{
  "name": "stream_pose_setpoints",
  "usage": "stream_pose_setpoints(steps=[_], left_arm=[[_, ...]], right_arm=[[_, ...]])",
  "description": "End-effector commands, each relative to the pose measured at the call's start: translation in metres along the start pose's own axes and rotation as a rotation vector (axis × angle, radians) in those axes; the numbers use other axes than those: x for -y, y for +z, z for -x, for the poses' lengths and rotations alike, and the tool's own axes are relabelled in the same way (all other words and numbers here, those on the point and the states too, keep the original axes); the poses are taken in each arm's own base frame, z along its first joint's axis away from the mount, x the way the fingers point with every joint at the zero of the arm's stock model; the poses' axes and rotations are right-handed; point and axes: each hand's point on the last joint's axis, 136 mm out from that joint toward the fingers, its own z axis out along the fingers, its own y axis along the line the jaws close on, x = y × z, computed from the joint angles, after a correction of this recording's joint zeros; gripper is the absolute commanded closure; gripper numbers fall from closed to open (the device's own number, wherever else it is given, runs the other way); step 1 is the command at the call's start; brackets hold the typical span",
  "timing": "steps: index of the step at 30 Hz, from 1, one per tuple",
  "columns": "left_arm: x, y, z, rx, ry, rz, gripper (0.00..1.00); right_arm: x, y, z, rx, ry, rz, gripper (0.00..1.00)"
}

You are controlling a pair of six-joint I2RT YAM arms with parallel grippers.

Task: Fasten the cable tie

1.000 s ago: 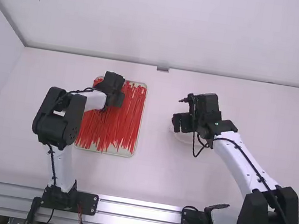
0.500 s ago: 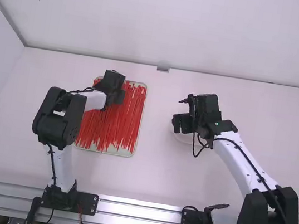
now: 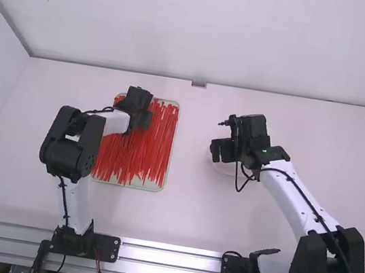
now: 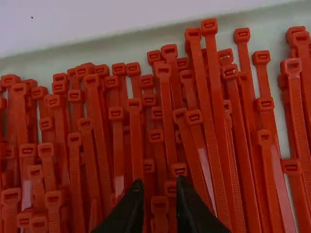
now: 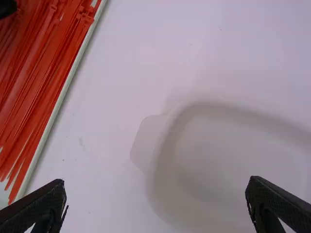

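Hovering low over the far part of the tray (image 3: 170,150), my left gripper (image 3: 138,108) points its fingers down into the heap of orange-red cable ties (image 3: 142,152). In the left wrist view the two black fingers (image 4: 132,204) stand only a little apart, with the head of one tie showing in the narrow gap. I cannot tell whether they grip it. The ties (image 4: 194,121) lie packed side by side, heads toward the tray's pale rim (image 4: 97,48).

My right gripper (image 3: 225,151) hangs well apart from the tray, above the white bench (image 3: 307,128), its fingers (image 5: 34,206) spread wide. Below it sits a pale, blurry rounded object (image 5: 218,155) that I cannot identify. The tray's edge and ties (image 5: 34,63) show off to one side.
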Motion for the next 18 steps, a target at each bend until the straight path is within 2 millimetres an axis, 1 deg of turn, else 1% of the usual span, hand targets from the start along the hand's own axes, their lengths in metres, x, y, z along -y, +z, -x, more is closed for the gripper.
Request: stream_pose_setpoints(steps=[1, 3, 13, 18], left_arm=[[0.0013, 0.0107, -0.0204, -0.051, 0.001, -0.005, 0.82], [0.0016, 0.0127, -0.0228, -0.057, -0.006, -0.005, 0.83], [0.0014, 0.0126, -0.0213, -0.053, -0.005, -0.004, 0.85], [-0.0019, 0.0126, -0.0176, -0.038, -0.024, 0.017, 0.91]], right_arm=[[-0.0003, -0.0017, 0.0097, 0.015, -0.005, -0.003, 0.02], [-0.0004, -0.0017, 0.0097, 0.015, -0.005, -0.003, 0.02], [-0.0002, -0.0017, 0.0108, 0.020, -0.002, -0.003, 0.02], [-0.0002, -0.0017, 0.0107, 0.020, -0.002, -0.003, 0.02]])
